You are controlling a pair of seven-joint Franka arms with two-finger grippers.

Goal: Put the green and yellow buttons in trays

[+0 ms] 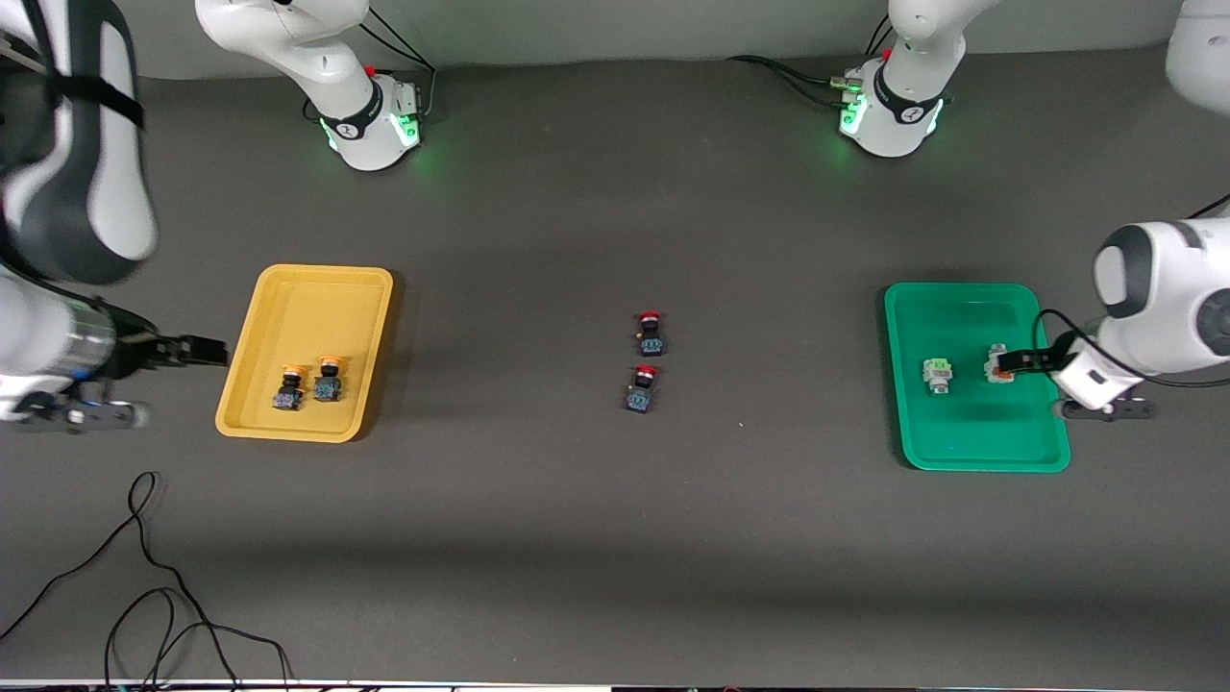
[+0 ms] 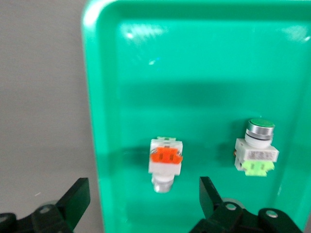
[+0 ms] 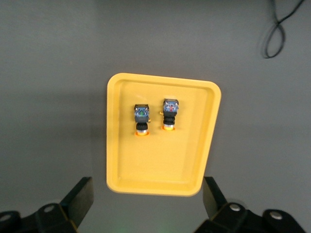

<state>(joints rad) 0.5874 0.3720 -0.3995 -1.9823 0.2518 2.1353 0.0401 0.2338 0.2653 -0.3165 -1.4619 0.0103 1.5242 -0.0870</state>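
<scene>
**Four buttons lie in the two trays, both grippers stand open**

The left gripper (image 1: 1011, 363) is low over the green tray (image 1: 971, 442), at the rim toward the left arm's end of the table. Its jaws are wide apart and hold nothing. In the left wrist view the two dark fingers (image 2: 73, 204) stand on both sides of a white button with an orange block (image 2: 165, 161). This button lies on its side on the tray floor, between the jaws but not touching them, as far as one can see. One finger is over the grey table (image 1: 615, 538) just outside the tray rim, the other is over the tray floor. A second white button with a pale green block and a round green cap (image 2: 256, 150) lies just outside the jaws, near the first one, also in the green tray.

The right gripper (image 1: 204, 351) is in the air beside the yellow tray (image 1: 288, 423), at the right arm's end of the table. Its jaws are also wide and empty. In the right wrist view the whole tray shows between the two fingers (image 3: 77, 199), well apart from them. Two yellow-capped buttons (image 3: 155, 119) with dark bodies lie side by side in this tray, close together.

Two red-capped switches (image 1: 646, 360) lie on the table between the two trays, well apart from both grippers, one nearer to the front camera than the other. A black cable (image 1: 144, 577) lies on the table near the front camera, toward the right arm's end.
</scene>
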